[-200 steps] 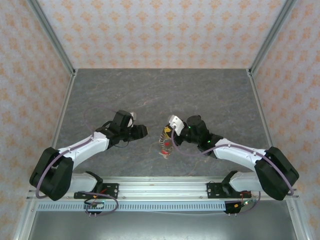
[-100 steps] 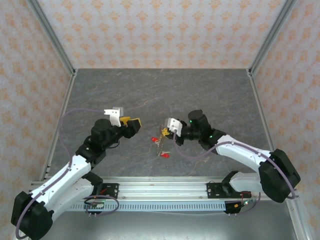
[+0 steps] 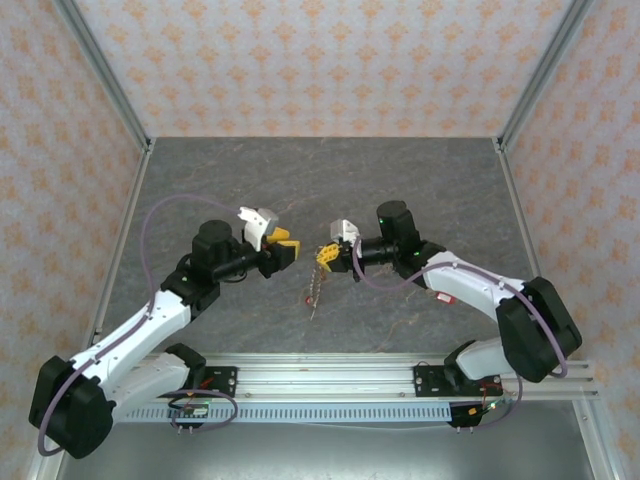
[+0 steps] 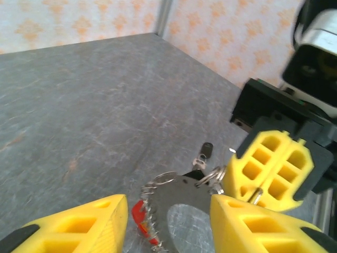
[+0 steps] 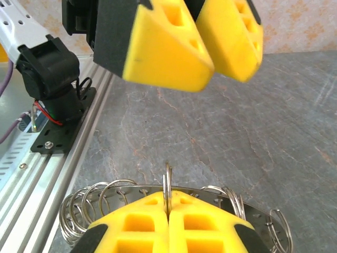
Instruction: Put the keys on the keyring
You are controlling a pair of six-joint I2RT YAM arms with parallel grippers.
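Note:
The keyring is a flat grey metal ring with small split rings round its rim. It hangs tilted above the table. My right gripper is shut on one of its split rings. A dark-headed key lies on the table beyond the keyring and a red tag hangs from the rim. From above, the keyring and tag dangle below my right gripper. My left gripper is open, its yellow fingertips just short of the keyring without touching it. It faces the right gripper closely.
The grey stone-look table stretches far behind both grippers. An aluminium rail with the arm bases runs along the near edge. Metal posts and patterned walls close in the left, right and back sides.
The right gripper has lifted the keyring off the table and turned toward the left gripper. The left gripper has swung in up to the keyring, and its jaws have narrowed.

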